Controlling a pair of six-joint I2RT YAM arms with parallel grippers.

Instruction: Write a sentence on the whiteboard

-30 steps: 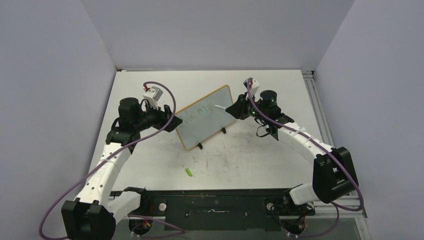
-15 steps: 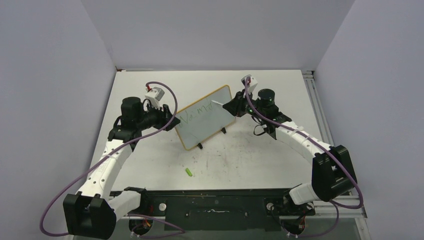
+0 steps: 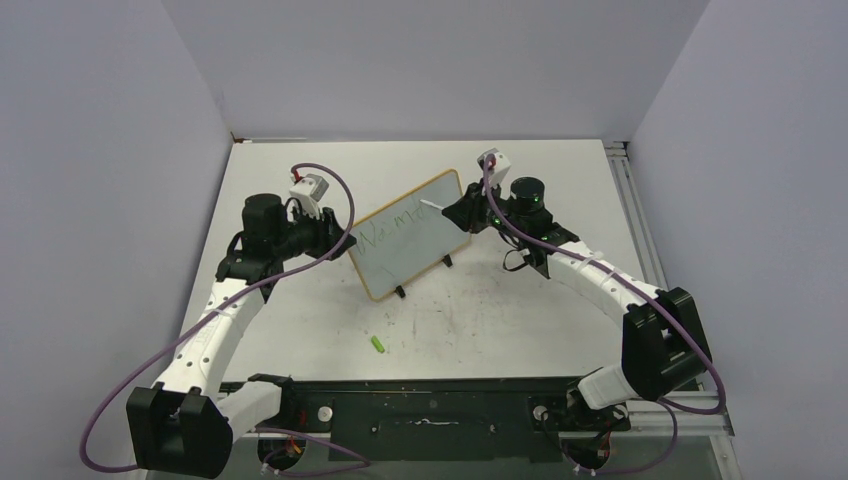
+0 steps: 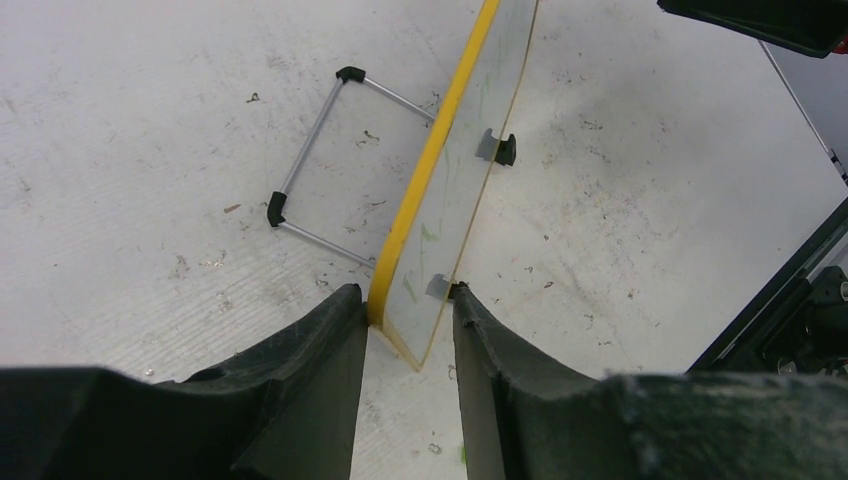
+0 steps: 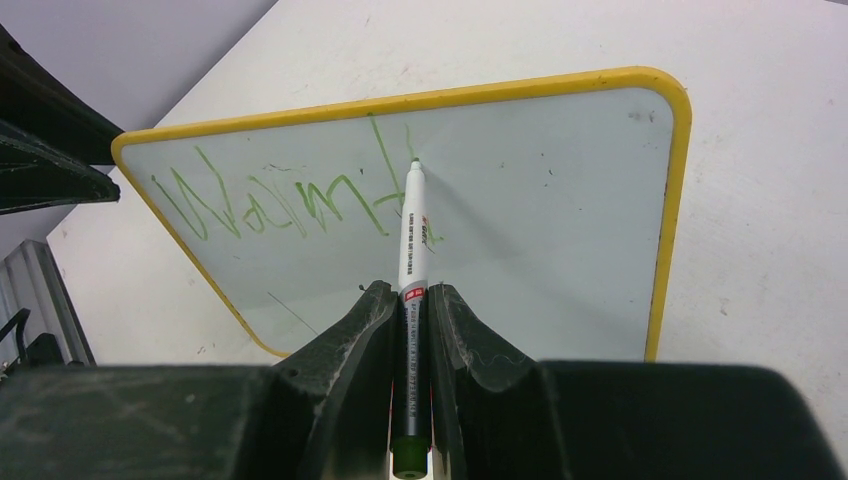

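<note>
The whiteboard (image 3: 410, 250) with its yellow frame stands tilted on the table between the two arms. Its left corner (image 4: 455, 170) lies between the fingers of my left gripper (image 4: 408, 295), which are still closing and not yet shut on the board's edge (image 3: 345, 240). My right gripper (image 5: 408, 290) is shut on a white marker (image 5: 412, 230). The marker's tip rests on the board's white face (image 5: 540, 220), just right of the sentence (image 5: 290, 205), a single line of green handwriting across the upper left. In the top view the right gripper (image 3: 455, 213) is at the board's upper right.
A small green marker cap (image 3: 378, 344) lies on the table in front of the board. A wire stand (image 4: 310, 160) props the board from behind, and black feet (image 4: 506, 148) sit at its lower edge. The table top is scuffed.
My left gripper's jaws have closed in on the board's left corner. My right gripper has shifted slightly left and up with the marker along the board.
</note>
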